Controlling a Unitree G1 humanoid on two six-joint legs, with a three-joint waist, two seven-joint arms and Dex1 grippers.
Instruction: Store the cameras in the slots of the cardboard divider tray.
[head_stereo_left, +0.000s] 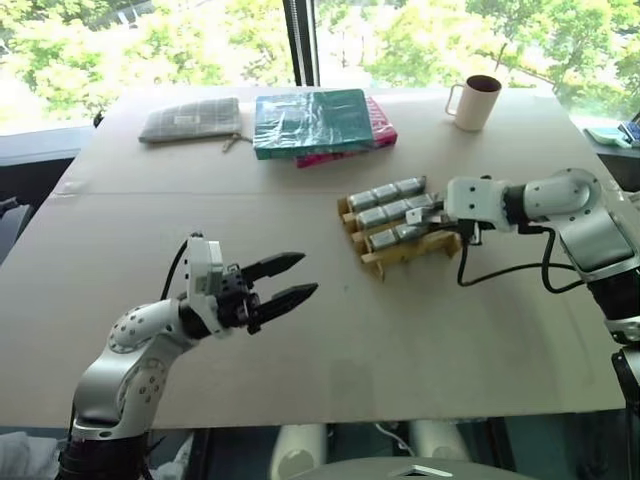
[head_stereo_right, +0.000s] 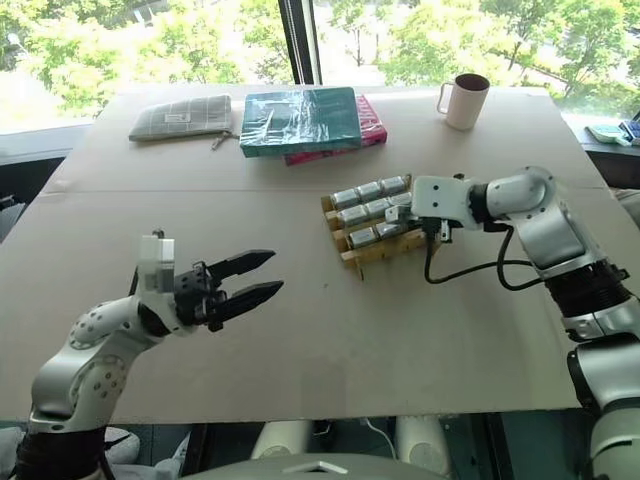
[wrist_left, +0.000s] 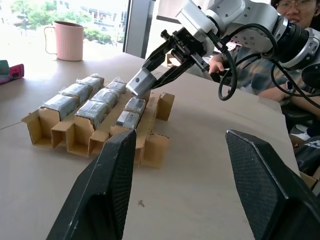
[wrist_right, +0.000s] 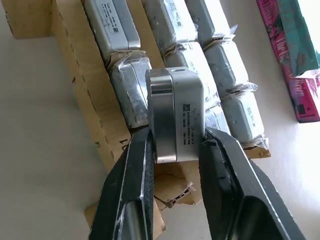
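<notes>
Silver camera (wrist_right: 176, 115) is pinched in the right pincer (wrist_right: 175, 145) over the cardboard divider tray (head_stereo_left: 420, 250), seemingly not yet seated, while the left pincer (head_stereo_left: 292, 279) hangs spread, empty.

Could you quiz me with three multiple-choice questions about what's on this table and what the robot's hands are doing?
1. Where is the mug?
A. at the far right of the table
B. beside the left gripper
C. on the books

2. What colour is the top book of the stack?
A. yellow
B. teal
C. black

3. What is the right gripper doing?
A. hanging open over bare table
B. holding the mug
C. shut on a camera over the cardboard divider tray

Answers:
1 A, it stands near the window on the right.
2 B, teal lies over pink.
3 C, both fingers clamp the silver block above the filled rows.
</notes>
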